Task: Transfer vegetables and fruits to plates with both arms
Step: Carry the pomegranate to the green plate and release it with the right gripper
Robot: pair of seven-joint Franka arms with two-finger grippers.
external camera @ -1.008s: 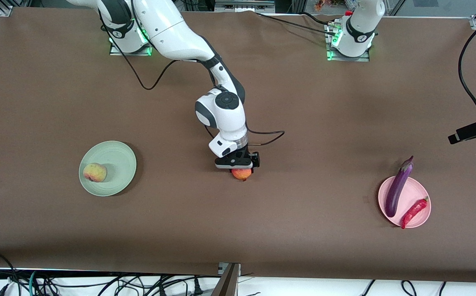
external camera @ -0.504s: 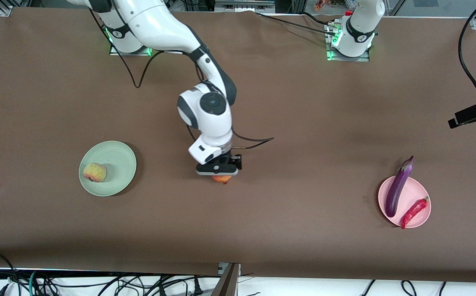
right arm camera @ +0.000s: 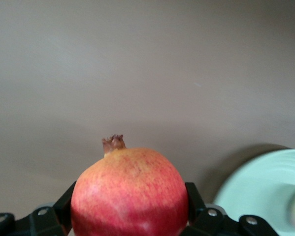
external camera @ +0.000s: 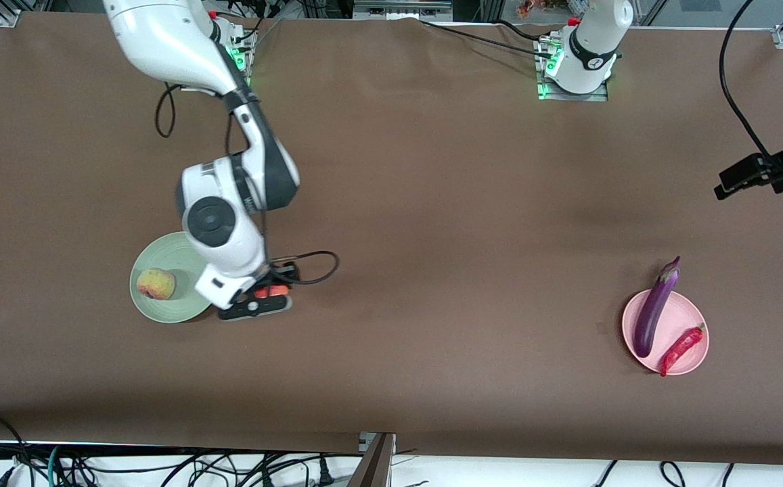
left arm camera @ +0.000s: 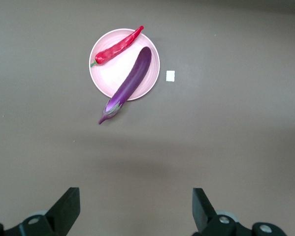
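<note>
My right gripper [external camera: 264, 299] is shut on the red-orange fruit with a crown tip [external camera: 271, 292], holding it over the table just beside the pale green plate [external camera: 181, 260]. The fruit [right arm camera: 130, 189] fills the right wrist view between the fingers, with the green plate's rim [right arm camera: 255, 191] beside it. The yellowish-pink peach [external camera: 155, 283] lies on the green plate. The purple eggplant [external camera: 655, 314] and red chili [external camera: 681, 346] lie on the pale pink plate [external camera: 681, 314]. My left gripper [left arm camera: 136, 211] is open and empty, high over the table, looking down on the pink plate [left arm camera: 108, 81], eggplant [left arm camera: 130, 83] and chili [left arm camera: 118, 46].
The brown table cover [external camera: 432, 203] spans the whole view. A small white mark [left arm camera: 170, 75] lies on the table beside the pink plate. Black cables hang below the table's front edge [external camera: 161, 467]. The left arm's base [external camera: 580, 61] stands at the top.
My right gripper has carried the red-orange fruit from the table's middle toward the right arm's end, up to the green plate's edge. The left arm's hand has shifted slightly at the view's edge.
</note>
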